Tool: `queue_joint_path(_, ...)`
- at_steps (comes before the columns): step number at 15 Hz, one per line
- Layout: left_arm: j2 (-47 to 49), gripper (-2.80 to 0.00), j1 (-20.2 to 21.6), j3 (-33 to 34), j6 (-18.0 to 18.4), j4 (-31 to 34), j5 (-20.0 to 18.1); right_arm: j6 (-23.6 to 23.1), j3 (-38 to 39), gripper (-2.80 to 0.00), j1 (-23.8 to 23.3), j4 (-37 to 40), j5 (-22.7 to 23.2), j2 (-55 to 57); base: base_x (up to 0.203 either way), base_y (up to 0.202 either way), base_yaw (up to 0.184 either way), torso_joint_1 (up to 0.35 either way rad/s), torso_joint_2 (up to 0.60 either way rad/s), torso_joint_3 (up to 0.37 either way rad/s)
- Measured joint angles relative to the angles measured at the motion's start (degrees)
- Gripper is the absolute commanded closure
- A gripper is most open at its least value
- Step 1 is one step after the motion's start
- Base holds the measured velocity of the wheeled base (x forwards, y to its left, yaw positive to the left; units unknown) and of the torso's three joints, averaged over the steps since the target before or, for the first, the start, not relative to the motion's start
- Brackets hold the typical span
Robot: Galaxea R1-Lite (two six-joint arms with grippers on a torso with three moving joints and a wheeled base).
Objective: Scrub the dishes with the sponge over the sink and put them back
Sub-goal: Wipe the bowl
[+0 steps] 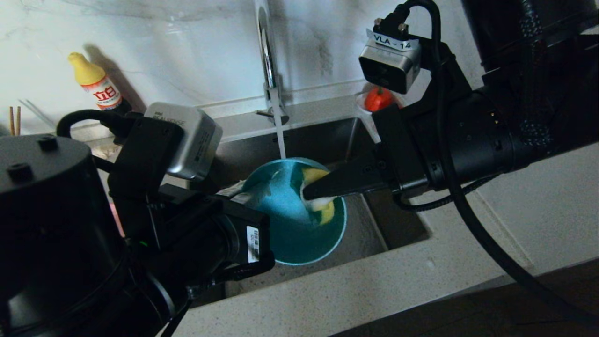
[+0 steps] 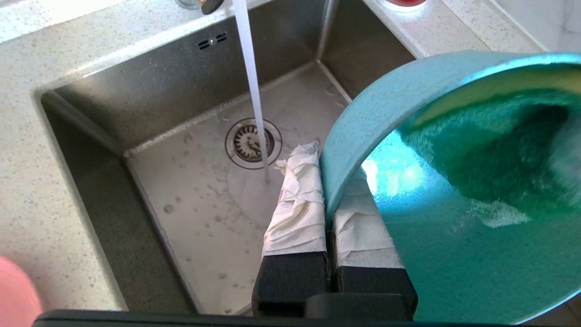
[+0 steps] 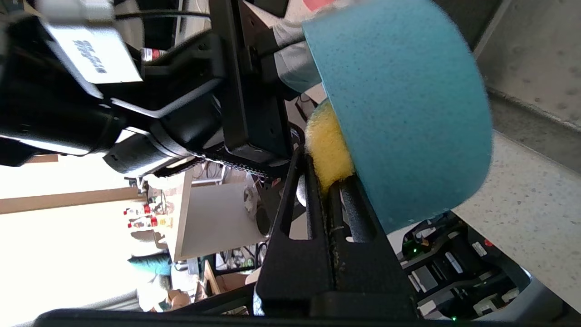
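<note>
Black arm housings fill the foreground of the head view, left arm low on the left, right arm reaching in from the upper right. Over the sink (image 1: 327,135) the left claw (image 2: 324,200) is clamped on the rim of the teal bowl (image 1: 295,220), one taped finger (image 2: 297,204) outside the wall and the other inside, holding it tilted with its hollow towards the head camera. Inside that hollow the right claw (image 1: 311,193) is closed on the yellow sponge (image 1: 323,206), which presses against the bowl's inner face; in the right wrist view the sponge (image 3: 329,150) bulges from between the black fingers beside the bowl's outer wall (image 3: 408,113). Water runs from the tap (image 1: 266,51) in a thin stream past the bowl into the basin. Below, the drain (image 2: 252,141) sits in the wet basin. A yellow-capped bottle (image 1: 96,82) stands on the table (image 1: 538,210) behind the left arm, and a red fruit (image 1: 378,99) lies by the sink's far right corner.
</note>
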Motion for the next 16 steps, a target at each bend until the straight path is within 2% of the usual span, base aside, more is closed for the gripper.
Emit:
queue_joint_path(9, -0.29, 0.00, 0.29, -0.33, -0.43, -0.02, 0.18, -0.06, 3.31, 0.00, -0.20, -0.33, 0.13, -1.82, 0.000, 0.000, 0.000, 0.000, 0.00, 0.000)
queue_joint_path(16, 0.87, 0.00, 0.71, -3.04, -0.78, -0.13, 0.18, -0.04, 4.24, 0.00, 2.26, -0.55, 0.24, 0.57, 0.000, 0.000, 0.000, 0.000, 0.00, 0.000)
